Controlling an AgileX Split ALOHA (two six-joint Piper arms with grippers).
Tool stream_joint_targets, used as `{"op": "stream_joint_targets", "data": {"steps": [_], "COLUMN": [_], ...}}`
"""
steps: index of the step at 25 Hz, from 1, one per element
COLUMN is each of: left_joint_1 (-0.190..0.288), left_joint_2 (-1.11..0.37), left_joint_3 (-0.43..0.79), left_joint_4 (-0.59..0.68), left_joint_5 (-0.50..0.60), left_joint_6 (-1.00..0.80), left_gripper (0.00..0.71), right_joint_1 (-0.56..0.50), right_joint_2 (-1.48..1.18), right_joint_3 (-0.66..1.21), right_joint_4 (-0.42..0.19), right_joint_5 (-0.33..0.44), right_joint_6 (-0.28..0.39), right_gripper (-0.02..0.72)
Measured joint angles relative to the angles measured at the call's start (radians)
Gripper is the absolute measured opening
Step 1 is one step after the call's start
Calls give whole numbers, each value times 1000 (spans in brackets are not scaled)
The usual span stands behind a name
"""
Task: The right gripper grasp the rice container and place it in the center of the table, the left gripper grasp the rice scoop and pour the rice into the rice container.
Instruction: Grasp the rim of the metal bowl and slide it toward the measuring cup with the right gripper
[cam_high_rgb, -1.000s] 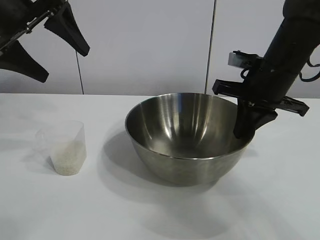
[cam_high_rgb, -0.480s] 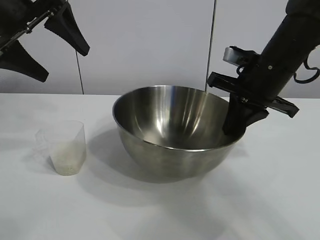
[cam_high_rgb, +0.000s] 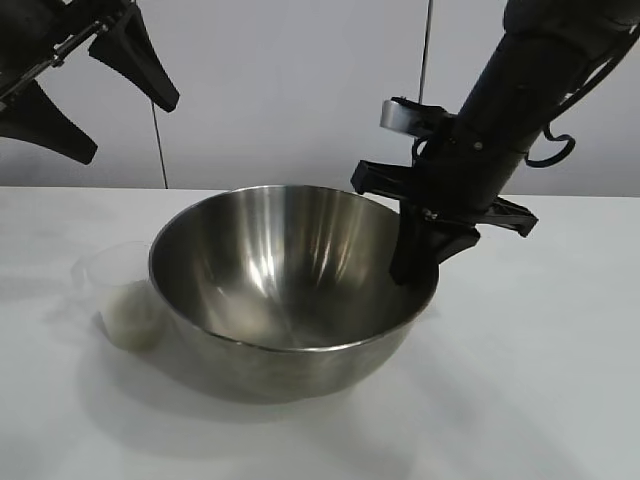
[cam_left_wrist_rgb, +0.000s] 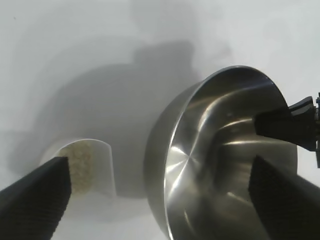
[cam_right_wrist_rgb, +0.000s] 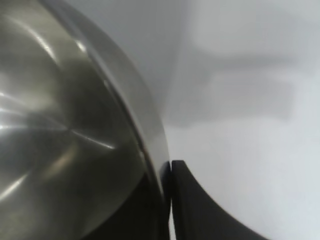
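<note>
The steel rice container (cam_high_rgb: 280, 290) is held just above the white table (cam_high_rgb: 540, 380), tilted slightly. My right gripper (cam_high_rgb: 418, 262) is shut on its right rim, one finger inside and one outside; the right wrist view shows the rim (cam_right_wrist_rgb: 150, 145) pinched by the outer finger (cam_right_wrist_rgb: 200, 205). The clear rice scoop (cam_high_rgb: 125, 300), with rice (cam_high_rgb: 135, 312) in its base, stands just left of the container, partly hidden behind its wall. My left gripper (cam_high_rgb: 90, 85) hangs open high at the upper left. Its wrist view looks down on the scoop (cam_left_wrist_rgb: 87, 167) and the container (cam_left_wrist_rgb: 225, 160).
A pale wall with vertical seams runs behind the table. The table (cam_left_wrist_rgb: 75, 60) shows only shadows around the scoop and container.
My right gripper has lifted and carried the rice container leftward above the table, from right of centre until its wall is near the scoop. The left gripper has not moved.
</note>
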Motion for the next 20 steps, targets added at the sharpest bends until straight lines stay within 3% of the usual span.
{"op": "stream_joint_targets", "data": {"steps": [14,17,20], "left_joint_1": [0,0,0], "left_joint_2": [0,0,0], "left_joint_3": [0,0,0], "left_joint_4": [0,0,0], "left_joint_5": [0,0,0], "left_joint_6": [0,0,0], "left_gripper": [694,694,694], "right_joint_1": [5,7,7], "right_joint_2": [31,31,31], "right_joint_3": [0,0,-1], "right_joint_4": [-32,-29,-28], "right_joint_5": [-27,-28,-30], "right_joint_6": [25,28,28], "right_gripper": [23,109,298]}}
